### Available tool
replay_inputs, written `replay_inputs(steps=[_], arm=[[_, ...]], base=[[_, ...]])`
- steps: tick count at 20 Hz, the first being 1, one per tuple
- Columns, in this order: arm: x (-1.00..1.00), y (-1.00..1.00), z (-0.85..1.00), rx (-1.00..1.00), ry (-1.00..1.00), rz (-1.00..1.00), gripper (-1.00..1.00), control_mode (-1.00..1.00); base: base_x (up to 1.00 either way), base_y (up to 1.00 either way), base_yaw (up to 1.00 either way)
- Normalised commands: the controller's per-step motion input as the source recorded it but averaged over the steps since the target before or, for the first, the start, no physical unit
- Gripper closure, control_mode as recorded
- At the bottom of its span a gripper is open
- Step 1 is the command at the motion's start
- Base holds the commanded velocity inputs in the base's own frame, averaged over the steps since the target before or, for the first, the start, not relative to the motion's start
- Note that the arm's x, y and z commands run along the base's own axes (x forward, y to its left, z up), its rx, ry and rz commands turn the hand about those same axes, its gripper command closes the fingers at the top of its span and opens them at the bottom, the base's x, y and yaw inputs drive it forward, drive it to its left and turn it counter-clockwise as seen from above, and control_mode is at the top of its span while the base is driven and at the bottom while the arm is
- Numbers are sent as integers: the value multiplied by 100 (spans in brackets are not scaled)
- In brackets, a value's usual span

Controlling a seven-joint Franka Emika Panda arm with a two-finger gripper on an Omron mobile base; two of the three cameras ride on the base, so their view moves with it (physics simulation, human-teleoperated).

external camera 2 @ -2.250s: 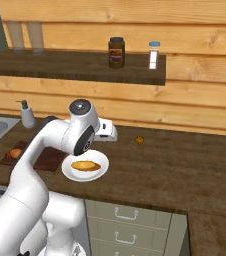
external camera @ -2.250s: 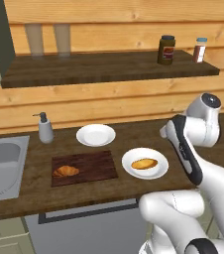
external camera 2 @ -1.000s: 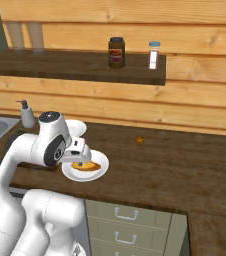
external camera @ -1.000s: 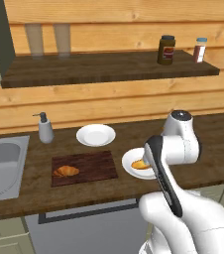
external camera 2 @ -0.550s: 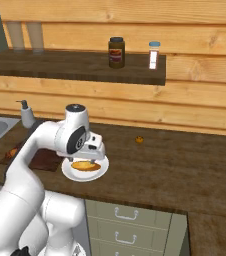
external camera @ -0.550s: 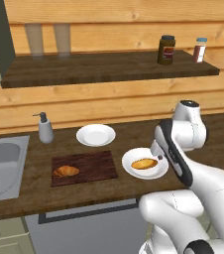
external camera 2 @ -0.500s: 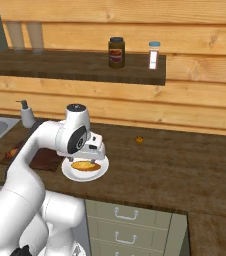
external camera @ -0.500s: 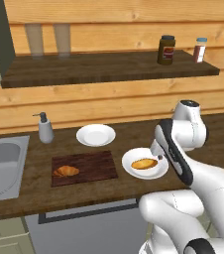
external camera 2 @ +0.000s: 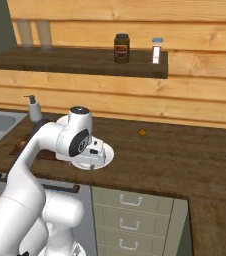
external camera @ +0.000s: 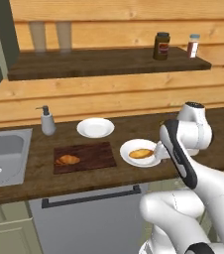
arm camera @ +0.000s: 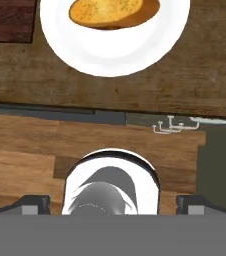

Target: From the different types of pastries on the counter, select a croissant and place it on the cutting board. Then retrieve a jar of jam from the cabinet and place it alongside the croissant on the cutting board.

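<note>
The croissant (external camera: 68,159) lies on the cutting board (external camera: 91,152), well left of the spread hand (arm camera: 113,202).

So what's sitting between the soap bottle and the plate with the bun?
In the left base view, an empty white plate lies between the soap bottle and the bun's plate.

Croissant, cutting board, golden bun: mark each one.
croissant (external camera: 68,159), left base view, middle of its body
cutting board (external camera: 95,152), left base view, bare right half
golden bun (arm camera: 110,11), hand view, centre of its top

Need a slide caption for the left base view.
Croissant on the cutting board; arm bent beside the plated bun; jars on the shelf.
</note>
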Motion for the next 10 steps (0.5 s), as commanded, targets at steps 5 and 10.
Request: replay_inputs(steps=[5, 10], arm=[[0, 0, 0, 0, 0, 0, -100, 100], [0, 0, 0, 0, 0, 0, -100, 100]], base=[[-87, 81, -1], [-78, 92, -1]])
